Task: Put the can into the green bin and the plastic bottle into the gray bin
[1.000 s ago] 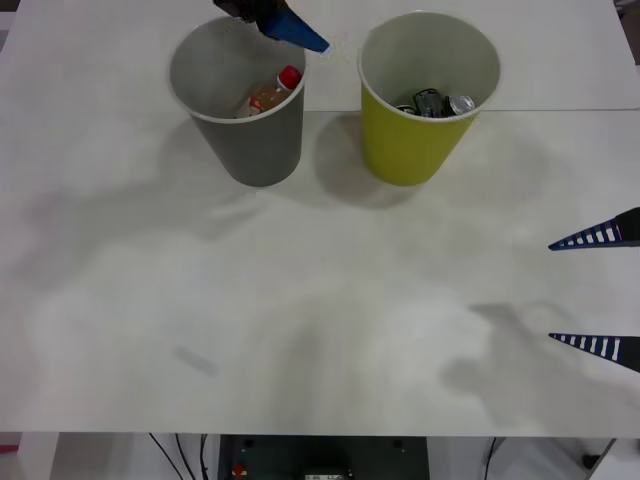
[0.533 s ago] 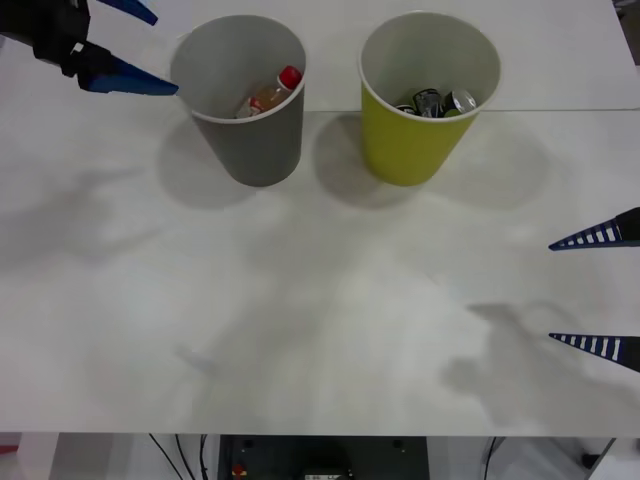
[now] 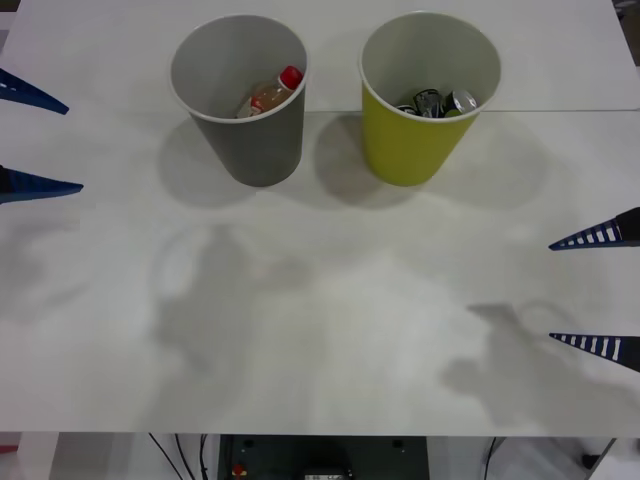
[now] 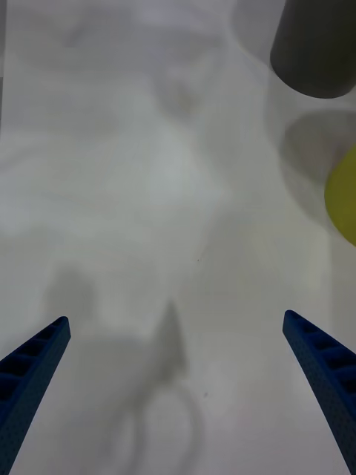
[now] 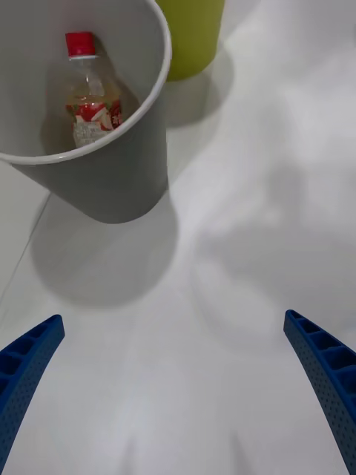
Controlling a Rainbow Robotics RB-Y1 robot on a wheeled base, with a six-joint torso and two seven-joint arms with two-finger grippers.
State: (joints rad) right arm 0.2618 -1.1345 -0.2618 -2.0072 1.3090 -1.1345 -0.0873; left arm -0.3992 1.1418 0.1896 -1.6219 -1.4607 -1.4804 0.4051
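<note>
The gray bin stands at the table's far left-centre with the plastic bottle lying inside it, red cap up. In the left wrist view the plastic bottle rests in the gray bin. The green bin stands to the right of the gray one and holds the can, its silver top showing. My left gripper is open at the table's left edge, clear of the gray bin. My right gripper is open at the right edge, nothing between its fingers.
The white table lies bare in front of the bins, with a seam running behind them. In the right wrist view the gray bin and an edge of the green bin stand at the right.
My left gripper has drawn back from above the gray bin, moving left and toward me to the table's left edge. The bottle stays in the bin. The right arm has not moved.
</note>
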